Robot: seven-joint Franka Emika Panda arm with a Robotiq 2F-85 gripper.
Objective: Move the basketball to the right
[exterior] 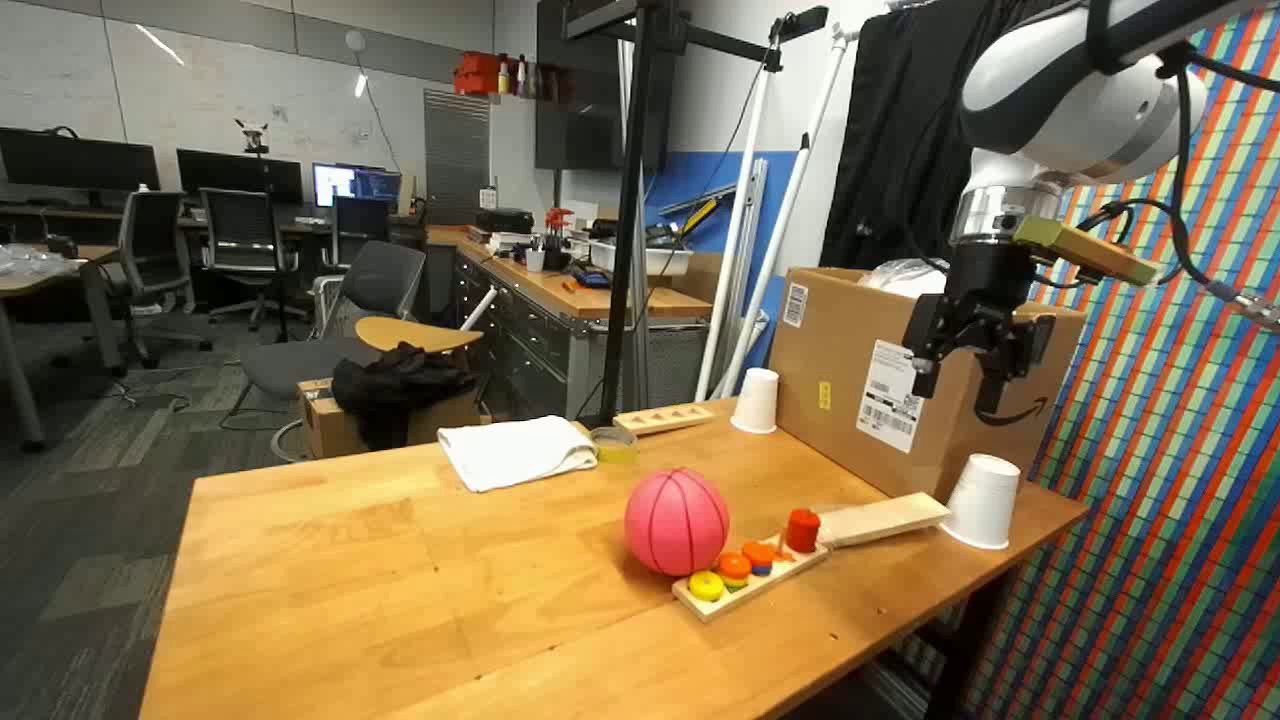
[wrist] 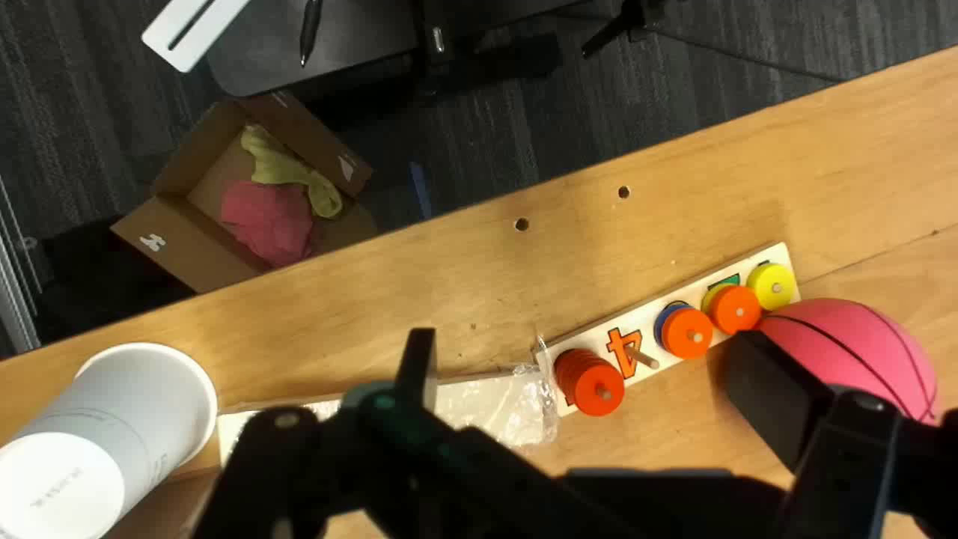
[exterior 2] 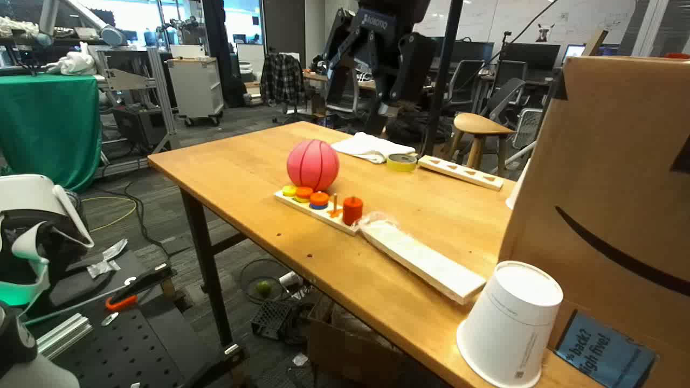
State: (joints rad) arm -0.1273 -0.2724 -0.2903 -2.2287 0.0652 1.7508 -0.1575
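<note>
The basketball is a pink ball with dark seams. It rests on the wooden table in both exterior views (exterior: 677, 522) (exterior 2: 312, 165). It sits close beside the yellow-ring end of a wooden peg board (exterior 2: 345, 227); I cannot tell if they touch. In the wrist view the ball (wrist: 861, 359) is at the right, partly hidden by a finger. My gripper (exterior: 957, 388) is open and empty, high above the table in front of the cardboard box. In the wrist view the fingers of the gripper (wrist: 587, 367) are spread wide, with the peg board below between them.
A plastic-wrapped plank (exterior: 885, 518) continues from the peg board towards an upturned white cup (exterior: 985, 500). A large cardboard box (exterior: 850, 370) and another cup (exterior: 755, 400) stand nearby. A white towel (exterior: 515, 452), tape roll (exterior: 615, 447) and slotted wooden strip (exterior: 665, 418) lie along the table's edge.
</note>
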